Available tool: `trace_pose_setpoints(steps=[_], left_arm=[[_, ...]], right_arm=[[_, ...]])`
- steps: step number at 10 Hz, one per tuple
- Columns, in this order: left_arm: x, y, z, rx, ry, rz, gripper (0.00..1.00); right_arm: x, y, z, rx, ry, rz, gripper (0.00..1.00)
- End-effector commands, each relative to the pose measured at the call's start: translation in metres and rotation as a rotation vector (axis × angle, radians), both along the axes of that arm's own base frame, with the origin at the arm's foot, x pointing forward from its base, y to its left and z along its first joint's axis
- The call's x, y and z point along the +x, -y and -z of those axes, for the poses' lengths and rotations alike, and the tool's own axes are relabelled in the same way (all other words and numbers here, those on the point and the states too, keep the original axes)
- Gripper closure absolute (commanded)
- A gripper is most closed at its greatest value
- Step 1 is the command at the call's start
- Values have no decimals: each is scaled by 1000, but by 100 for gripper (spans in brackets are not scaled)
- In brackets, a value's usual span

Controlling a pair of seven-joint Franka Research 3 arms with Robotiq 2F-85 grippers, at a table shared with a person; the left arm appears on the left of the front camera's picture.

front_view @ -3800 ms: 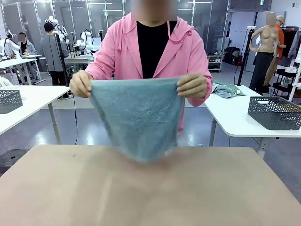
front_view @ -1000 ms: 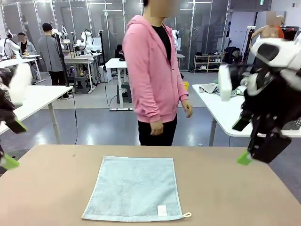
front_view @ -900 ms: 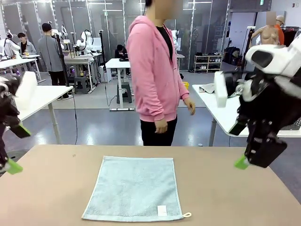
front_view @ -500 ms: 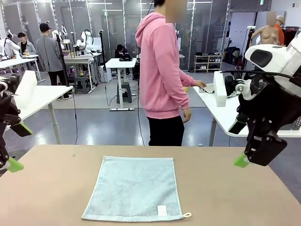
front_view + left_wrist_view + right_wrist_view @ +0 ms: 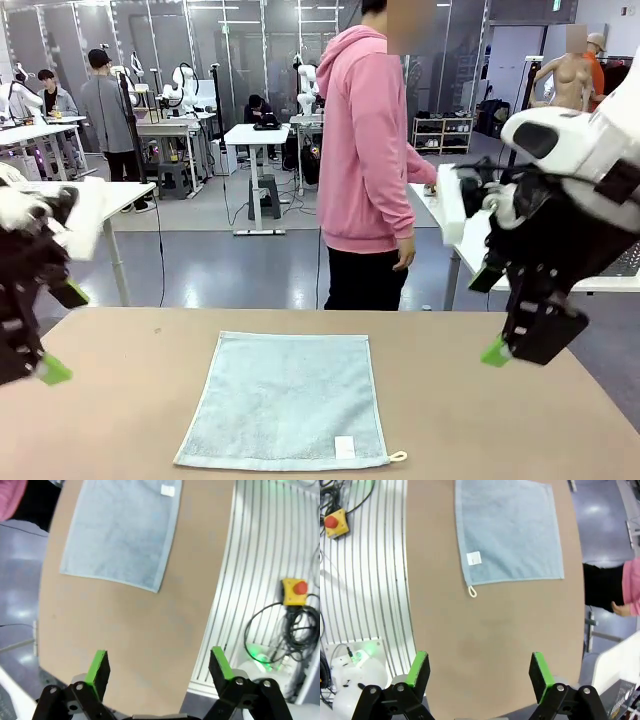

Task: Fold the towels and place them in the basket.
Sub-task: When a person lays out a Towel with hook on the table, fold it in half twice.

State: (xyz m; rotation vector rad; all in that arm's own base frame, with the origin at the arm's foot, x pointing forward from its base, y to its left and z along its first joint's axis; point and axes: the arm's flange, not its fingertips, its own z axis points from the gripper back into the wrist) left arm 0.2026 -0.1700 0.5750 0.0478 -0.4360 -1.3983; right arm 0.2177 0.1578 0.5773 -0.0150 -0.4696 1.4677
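A light blue-grey towel [image 5: 285, 400] lies spread flat on the tan table [image 5: 480, 430], with its white loop [image 5: 398, 457] at the near right corner. My left gripper [image 5: 62, 332] hovers open above the table's left edge, apart from the towel [image 5: 122, 530]. At the right side my right gripper [image 5: 487, 315] hangs open above the table. In each wrist view the green-padded gripper [image 5: 159, 662] [image 5: 478, 669] has nothing between its fingers, and the towel [image 5: 507, 530] lies far ahead. A dark mesh corner [image 5: 626, 700] on the white side table looks like the basket.
A person in a pink hoodie [image 5: 375, 140] stands beyond the far edge, turned toward the white side table [image 5: 470, 240], one hand [image 5: 430, 187] on it. Red stop buttons [image 5: 295, 589] [image 5: 334, 519] and cables lie on the ribbed robot base.
The person laid the towel flat, then stepped right toward the side table. Both grippers have moved well down and inward, still open. The towel has not moved over the last second.
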Motion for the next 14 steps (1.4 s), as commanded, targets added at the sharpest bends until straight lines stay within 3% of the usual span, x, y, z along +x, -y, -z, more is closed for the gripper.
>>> trace_pose_setpoints(steps=[1, 3, 5, 7, 9, 14], left_arm=[[23, 14, 46, -22, -64, 44, 0], [40, 28, 92, 9, -126, 40, 0], [54, 39, 128, 57, -124, 86, 0], [67, 43, 172, 71, -185, 113, 0], [75, 44, 203, 69, -172, 146, 0], [81, 31, 242, 96, -180, 148, 0]], right_arm=[[14, -19, 46, -7, -29, -110, 0], [26, -42, 92, -73, -93, -184, 0], [40, -55, 133, -69, -147, -239, 0], [45, -57, 154, -47, -159, -255, 0], [50, -64, 181, -52, -182, -288, 0], [72, -68, 222, -89, -199, -321, 0]])
